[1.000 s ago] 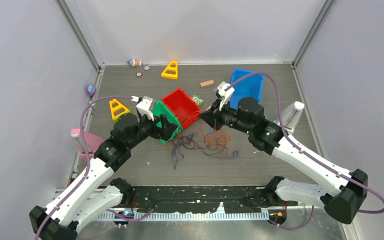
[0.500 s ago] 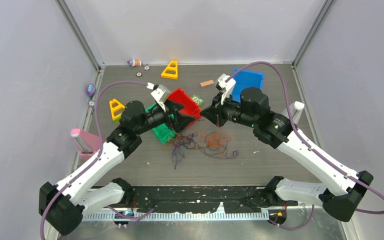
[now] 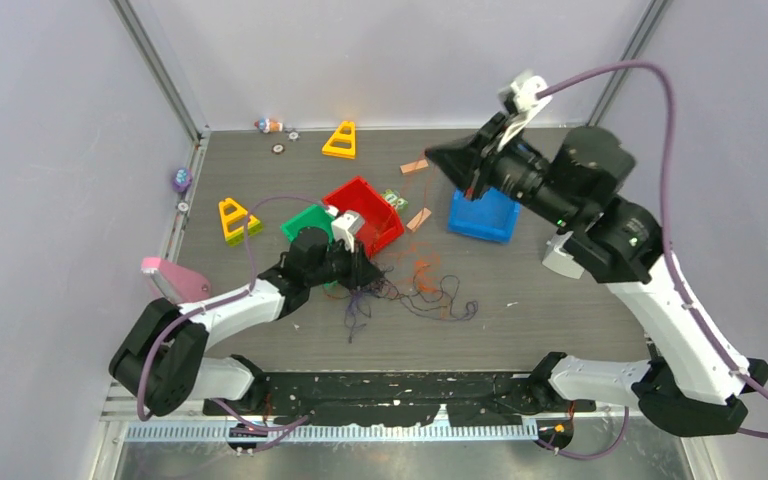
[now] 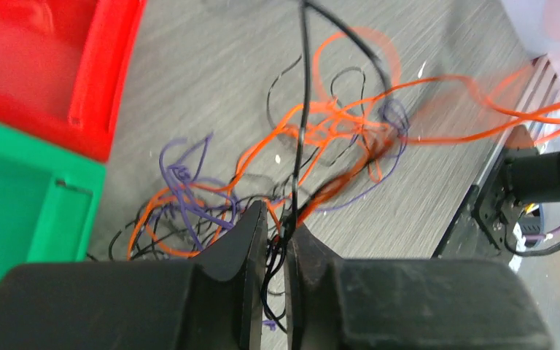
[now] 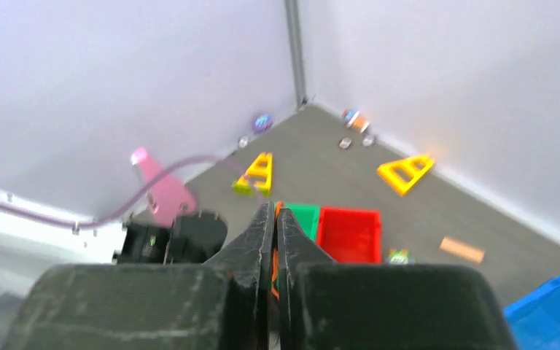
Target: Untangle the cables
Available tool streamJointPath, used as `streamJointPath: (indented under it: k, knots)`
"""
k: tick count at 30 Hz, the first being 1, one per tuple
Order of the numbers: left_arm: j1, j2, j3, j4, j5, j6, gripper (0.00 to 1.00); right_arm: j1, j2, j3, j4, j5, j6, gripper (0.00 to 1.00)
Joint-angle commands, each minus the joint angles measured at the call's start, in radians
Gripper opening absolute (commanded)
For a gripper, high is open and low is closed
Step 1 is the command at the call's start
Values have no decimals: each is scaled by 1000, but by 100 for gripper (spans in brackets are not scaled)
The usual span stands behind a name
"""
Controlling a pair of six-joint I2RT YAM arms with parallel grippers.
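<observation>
tangled cables (image 4: 313,131), orange, purple, black

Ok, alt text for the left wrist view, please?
The left gripper pinches black strands of a tangle of thin orange, purple and black cables on a grey table. At left: a red plastic bin, a green plastic bin.

No word, number, brand or sign can be read in any of the views. The small green thing (image 3: 394,199) just behind the red bin (image 3: 365,212) shows a pale pattern, but it is too small and blurred to tell whether that is lettering.
</observation>
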Motion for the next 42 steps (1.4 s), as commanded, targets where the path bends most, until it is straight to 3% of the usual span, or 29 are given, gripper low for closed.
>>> streamJointPath:
  k: [1, 6, 14, 19, 25, 28, 33, 38, 42]
  knots:
    - [-3, 15, -49, 111, -9, -50, 12, -23, 50, 219, -21, 107, -45, 5]
    - [-9, 22, -107, 115, -34, -68, 10, -45, 145, 432, -62, 226, -81, 5]
    - [-17, 14, -171, 119, -53, -89, 0, -76, 271, 708, -64, 244, -78, 5]
    - [-16, -45, -181, 80, -66, -79, 0, -104, 277, 709, -55, 272, -79, 5]
    - [-16, -194, -153, -56, -115, -18, 2, -118, 198, 541, 12, 263, -69, 5]
    - [-16, -270, -124, -114, -149, 18, 21, -121, 156, 448, 51, 262, -63, 5]
    - [-16, -378, -101, -134, -202, 79, 63, -122, 120, 374, 75, 244, -57, 5]
    - [-16, -397, -85, -48, -204, 153, 80, -123, 97, 330, 94, 216, -46, 5]
    - [-16, -337, -54, 40, -155, 200, 86, -123, 91, 316, 101, 207, -38, 5]
